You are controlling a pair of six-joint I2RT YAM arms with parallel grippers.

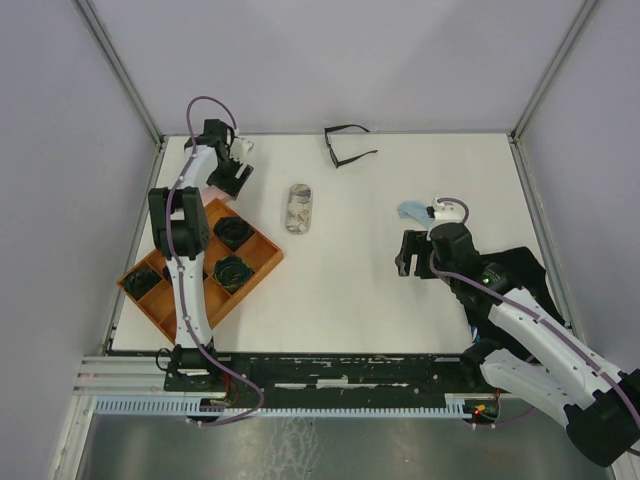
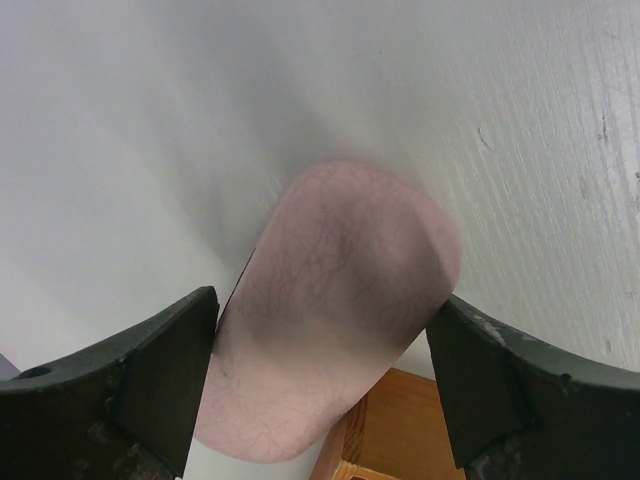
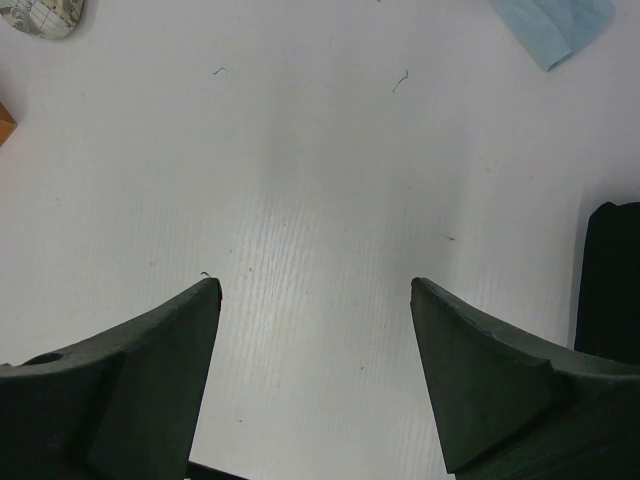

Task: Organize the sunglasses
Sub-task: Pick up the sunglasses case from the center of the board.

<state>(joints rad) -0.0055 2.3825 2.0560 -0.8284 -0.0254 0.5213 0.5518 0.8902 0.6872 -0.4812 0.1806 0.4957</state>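
A thin black-framed pair of sunglasses (image 1: 348, 146) lies unfolded at the far middle of the table. Dark folded sunglasses (image 1: 233, 231) sit in compartments of the wooden tray (image 1: 272, 250), with more pairs (image 1: 233, 270) nearer me. My left gripper (image 1: 237, 170) is at the far left beyond the tray's corner. In the left wrist view its fingers (image 2: 170, 380) press both sides of a pink case (image 2: 350, 260), with the tray's wood (image 2: 400, 430) just below. My right gripper (image 1: 405, 262) hovers open over bare table right of centre, and the right wrist view shows the gripper (image 3: 315, 290) with nothing between its fingers.
A patterned oblong case (image 1: 299, 208) lies mid-table, and the same case (image 3: 40, 15) shows at the right wrist view's top left. A light-blue cloth (image 1: 410, 210) lies beyond the right gripper. Frame posts stand at the table's far corners.
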